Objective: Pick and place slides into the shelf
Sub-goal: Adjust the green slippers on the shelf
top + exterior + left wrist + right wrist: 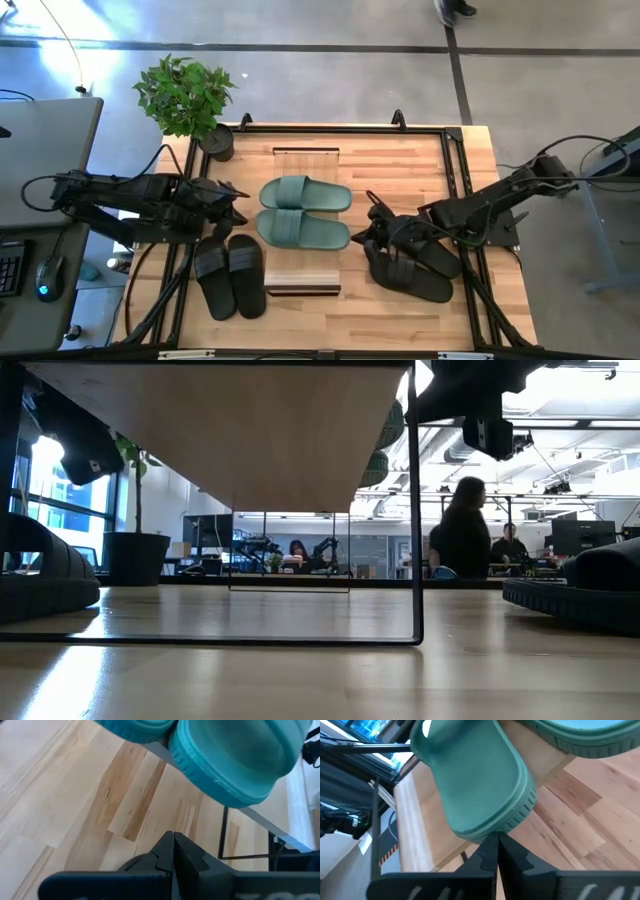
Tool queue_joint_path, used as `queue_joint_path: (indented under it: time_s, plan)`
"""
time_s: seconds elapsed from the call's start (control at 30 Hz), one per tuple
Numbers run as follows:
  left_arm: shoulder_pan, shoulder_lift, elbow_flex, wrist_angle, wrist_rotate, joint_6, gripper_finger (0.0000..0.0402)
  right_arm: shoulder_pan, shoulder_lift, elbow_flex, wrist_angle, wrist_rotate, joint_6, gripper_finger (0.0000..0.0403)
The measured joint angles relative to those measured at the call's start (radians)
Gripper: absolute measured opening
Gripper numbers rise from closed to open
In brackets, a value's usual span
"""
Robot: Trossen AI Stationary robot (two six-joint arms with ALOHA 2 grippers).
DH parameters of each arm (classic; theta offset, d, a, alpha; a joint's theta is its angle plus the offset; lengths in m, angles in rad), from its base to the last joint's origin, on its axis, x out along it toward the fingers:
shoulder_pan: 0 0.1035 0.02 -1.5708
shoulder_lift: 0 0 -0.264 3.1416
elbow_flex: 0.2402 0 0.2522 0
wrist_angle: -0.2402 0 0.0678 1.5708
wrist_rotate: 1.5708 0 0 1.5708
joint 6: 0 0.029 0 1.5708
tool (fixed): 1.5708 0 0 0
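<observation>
Both arms are extended inward, held above the tabletop with grippers slanting down. Left gripper (238,207) is seen fully closed, fingertips pressed together, nothing gripped. Right gripper (362,236) is likewise closed and empty, pointed toward the left one.

Potted plant (187,97) at the far-left corner of the wooden tabletop (400,310); a computer mouse (45,277) on the grey desk (40,150) left of that tabletop. Beyond the tabletop, a standing person (463,530) and seated people (297,550).
</observation>
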Motion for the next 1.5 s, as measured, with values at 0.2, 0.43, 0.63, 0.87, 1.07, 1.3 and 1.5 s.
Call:
queue_joint_path:
  time_s: [0.2, 0.43, 0.63, 0.87, 1.07, 1.3, 1.5]
  plan:
    - [0.000, 0.046, 0.000, 0.081, 0.005, 0.008, 0.0000, -0.020, 0.000, 0.000, -0.007, 0.016, -0.010, 0.0000]
    - [0.000, 0.089, -0.001, 0.095, 0.023, 0.008, 0.0000, -0.039, 0.000, 0.000, -0.006, -0.013, -0.037, 0.0000]
    - [0.000, 0.099, -0.001, 0.161, 0.036, 0.010, 0.0000, -0.054, -0.001, 0.000, 0.002, -0.017, -0.058, 0.0000]
    - [0.000, 0.099, -0.001, 0.193, 0.039, 0.009, 0.0000, -0.082, -0.001, 0.000, -0.017, -0.020, -0.081, 0.0000]
    - [0.000, 0.099, -0.001, 0.196, 0.039, -0.008, 0.0000, -0.103, -0.001, 0.000, -0.030, -0.033, -0.093, 0.0000]
    - [0.000, 0.099, -0.001, 0.196, 0.039, -0.017, 0.0000, -0.124, -0.001, 0.000, -0.030, -0.034, -0.117, 0.0000]
    - [0.000, 0.099, -0.001, 0.195, 0.039, -0.035, 0.0000, -0.128, -0.001, 0.000, -0.030, -0.030, -0.135, 0.0000]
